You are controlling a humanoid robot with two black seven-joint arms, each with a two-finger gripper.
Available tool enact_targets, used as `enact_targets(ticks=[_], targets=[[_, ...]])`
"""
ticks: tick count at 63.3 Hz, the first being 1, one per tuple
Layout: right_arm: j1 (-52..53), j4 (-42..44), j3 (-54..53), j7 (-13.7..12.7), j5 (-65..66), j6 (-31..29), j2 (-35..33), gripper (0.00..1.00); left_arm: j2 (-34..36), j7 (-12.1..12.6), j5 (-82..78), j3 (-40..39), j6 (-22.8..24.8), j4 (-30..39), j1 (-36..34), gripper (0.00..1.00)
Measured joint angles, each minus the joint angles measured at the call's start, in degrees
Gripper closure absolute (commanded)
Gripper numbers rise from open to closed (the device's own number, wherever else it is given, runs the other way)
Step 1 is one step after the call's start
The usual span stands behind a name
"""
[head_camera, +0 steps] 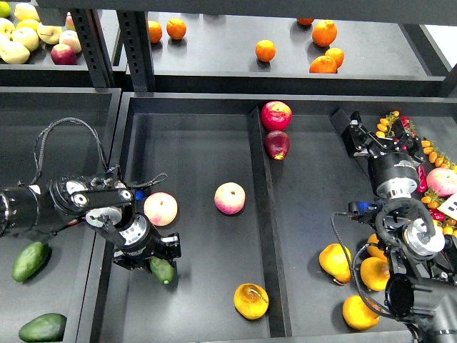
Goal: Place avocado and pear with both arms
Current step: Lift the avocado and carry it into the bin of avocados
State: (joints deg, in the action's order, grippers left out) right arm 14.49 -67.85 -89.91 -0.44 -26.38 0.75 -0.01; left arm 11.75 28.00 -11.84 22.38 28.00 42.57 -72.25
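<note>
My left gripper (158, 261) hangs low over the front left of the middle tray (200, 128) and is shut on the avocado (163, 271), a dark green oval whose end pokes out below the fingers. The pear (250, 300), golden yellow-orange with a brownish patch, lies loose at the front of the same tray, to the right of the avocado. My right gripper (343, 123) reaches over the back of the right tray (307, 200). It is dark, nothing shows in it, and its fingers are open. It is far from the pear.
Two pink-yellow fruits (161, 209) (230, 198) lie mid-tray. Two red fruits (276, 115) sit by the divider. Four yellow-orange fruits (334, 261) lie beside my right arm. Two more avocados (30, 261) lie in the left tray. Oranges (265, 50) and apples (25, 37) are on the back shelf.
</note>
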Motion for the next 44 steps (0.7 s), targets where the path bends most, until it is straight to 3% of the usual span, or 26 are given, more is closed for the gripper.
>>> enact_targets(ticks=[27,44], targets=[[-0.1,-0.1,0.0,0.0,0.0,-0.1,0.0,0.0,15.2,0.0,0.3,-0.3,0.0,0.3,-3.4,0.58],[-0.1,0.0,0.0,0.0,0.0,-0.2,0.0,0.0,23.4,0.0,-0.2,-0.2,0.0,0.5,1.2,0.57]])
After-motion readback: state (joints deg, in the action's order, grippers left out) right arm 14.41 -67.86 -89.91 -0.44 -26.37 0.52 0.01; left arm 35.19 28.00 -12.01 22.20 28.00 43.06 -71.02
